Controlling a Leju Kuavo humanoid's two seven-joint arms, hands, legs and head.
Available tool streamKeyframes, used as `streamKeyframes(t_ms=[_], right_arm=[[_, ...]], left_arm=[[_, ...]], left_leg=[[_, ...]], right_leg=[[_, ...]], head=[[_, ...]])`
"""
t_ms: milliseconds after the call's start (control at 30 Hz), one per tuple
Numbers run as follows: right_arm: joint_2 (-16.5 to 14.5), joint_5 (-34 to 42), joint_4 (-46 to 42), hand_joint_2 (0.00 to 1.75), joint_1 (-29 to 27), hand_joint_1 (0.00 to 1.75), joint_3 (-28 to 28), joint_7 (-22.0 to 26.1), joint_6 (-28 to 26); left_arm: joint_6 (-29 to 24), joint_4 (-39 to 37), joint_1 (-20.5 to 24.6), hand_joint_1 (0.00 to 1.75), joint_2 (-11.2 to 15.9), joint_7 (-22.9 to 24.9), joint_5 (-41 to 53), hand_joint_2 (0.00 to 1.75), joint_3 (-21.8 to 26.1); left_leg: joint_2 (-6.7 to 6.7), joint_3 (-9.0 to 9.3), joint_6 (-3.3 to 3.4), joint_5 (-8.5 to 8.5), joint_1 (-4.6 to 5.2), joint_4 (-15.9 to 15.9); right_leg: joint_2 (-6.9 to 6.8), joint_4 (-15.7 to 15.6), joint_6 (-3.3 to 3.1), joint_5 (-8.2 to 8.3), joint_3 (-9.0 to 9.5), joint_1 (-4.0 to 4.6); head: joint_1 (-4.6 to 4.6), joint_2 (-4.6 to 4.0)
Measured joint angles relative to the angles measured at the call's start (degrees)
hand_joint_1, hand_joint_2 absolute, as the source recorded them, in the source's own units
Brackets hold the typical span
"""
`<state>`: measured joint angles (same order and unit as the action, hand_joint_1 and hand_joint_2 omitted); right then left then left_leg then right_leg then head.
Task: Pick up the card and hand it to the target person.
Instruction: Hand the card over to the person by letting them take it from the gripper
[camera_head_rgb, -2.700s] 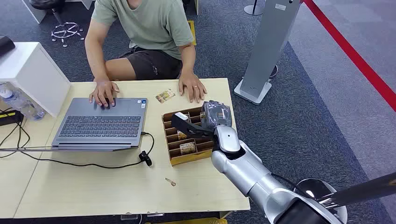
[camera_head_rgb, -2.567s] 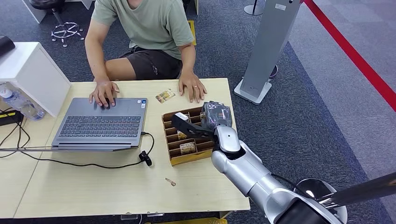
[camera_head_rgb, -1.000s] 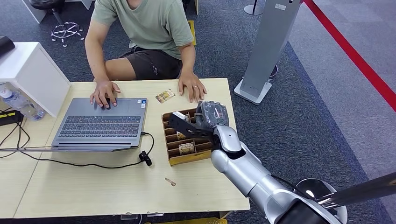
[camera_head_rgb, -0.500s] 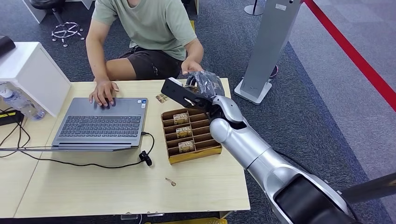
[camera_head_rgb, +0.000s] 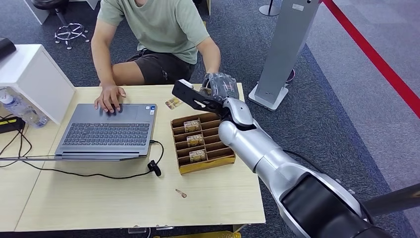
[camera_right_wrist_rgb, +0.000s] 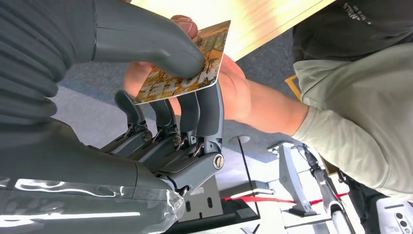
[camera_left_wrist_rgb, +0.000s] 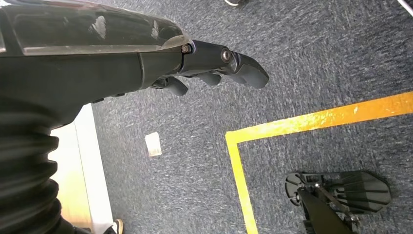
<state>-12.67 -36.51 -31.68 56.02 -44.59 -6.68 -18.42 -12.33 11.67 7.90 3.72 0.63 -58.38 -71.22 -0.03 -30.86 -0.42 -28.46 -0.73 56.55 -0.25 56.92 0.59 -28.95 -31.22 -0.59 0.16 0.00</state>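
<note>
Now the right hand (camera_right_wrist_rgb: 160,97) pinches the card (camera_right_wrist_rgb: 187,66) between its thick thumb and its dark fingers (camera_right_wrist_rgb: 207,114). It is raised over the far edge of the table (camera_head_rgb: 124,203), beyond the brown box (camera_head_rgb: 200,144) of cards. The person's hand (camera_right_wrist_rgb: 234,87) is right behind the card and touches it. The left hand (camera_left_wrist_rgb: 204,63) hangs over the blue carpet (camera_left_wrist_rgb: 311,58), fingers a bit curled, holding nothing.

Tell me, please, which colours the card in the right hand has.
The card is mottled orange and brown with pale letters, seen best in the right wrist view.
</note>
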Motion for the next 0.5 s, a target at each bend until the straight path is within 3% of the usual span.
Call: streamKeyframes(t_ms=[100,500], right_arm=[[-0.4,-0.4,1.4,1.75,0.3,0.00,-0.3,0.0,-0.7],[-0.9,1.2,2.9,1.75,1.0,0.00,-0.4,3.7,-3.5]], left_arm=[[0.3,0.0,0.0,0.00,0.0,0.1,0.0,1.75,-0.1],[0.1,0.0,-0.1,0.00,0.0,0.0,-0.6,1.75,-0.6]], left_leg=[[0.00,-0.01,0.00,0.00,0.00,0.0],[0.01,0.00,0.00,0.00,0.00,0.0]], right_leg=[[0.00,0.0,0.00,0.00,-0.01,0.00],[0.01,0.0,0.00,0.00,-0.01,0.00]], head=[[-0.01,0.00],[-0.04,0.00]])
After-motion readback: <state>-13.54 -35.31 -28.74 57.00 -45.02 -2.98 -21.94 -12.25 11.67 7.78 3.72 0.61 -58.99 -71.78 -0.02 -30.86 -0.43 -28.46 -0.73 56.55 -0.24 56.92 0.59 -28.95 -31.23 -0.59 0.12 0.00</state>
